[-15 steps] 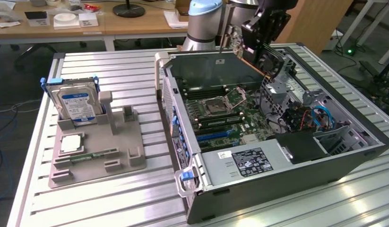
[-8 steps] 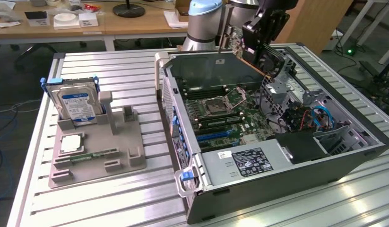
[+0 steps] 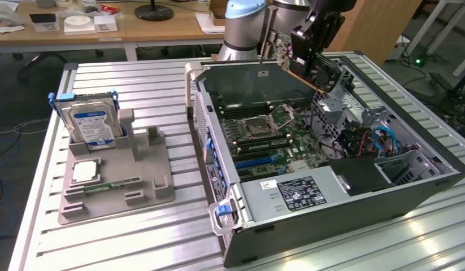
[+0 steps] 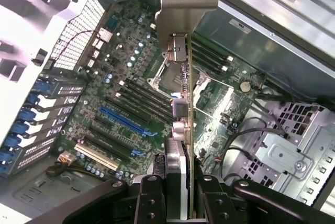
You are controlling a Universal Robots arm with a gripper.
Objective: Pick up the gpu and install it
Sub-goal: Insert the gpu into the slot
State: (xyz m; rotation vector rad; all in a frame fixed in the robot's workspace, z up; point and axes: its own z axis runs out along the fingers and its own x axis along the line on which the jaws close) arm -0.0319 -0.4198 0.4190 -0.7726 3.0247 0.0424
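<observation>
**Gpu held above the open case, clamped in the pincer**

The exterior view takes in the whole counter (image 3: 142, 243). The open computer case (image 3: 345, 217) lies on its side toward four o'clock. A grey holder (image 3: 115, 189) sits at about eight o'clock, with a blue-labelled hard drive (image 3: 89, 121) standing in it. At one o'clock, the arm's pincer (image 3: 309, 40) carries the gpu (image 3: 324, 66) tilted, above the far rim of the case and clear of the motherboard (image 3: 266, 138).

The wrist view gives the close detail. It looks along the card's thin edge, with the gpu (image 4: 180, 124) running straight away from the pincer (image 4: 180, 197) and its metal bracket (image 4: 180, 4) at the far end. The black fingers (image 4: 149, 199) press on both faces of the card, so the jaws are drawn in narrow and gripping it. Beyond the card lies the motherboard (image 4: 112, 77), with its blue slots (image 4: 123, 122) bare and the card not touching them.
</observation>
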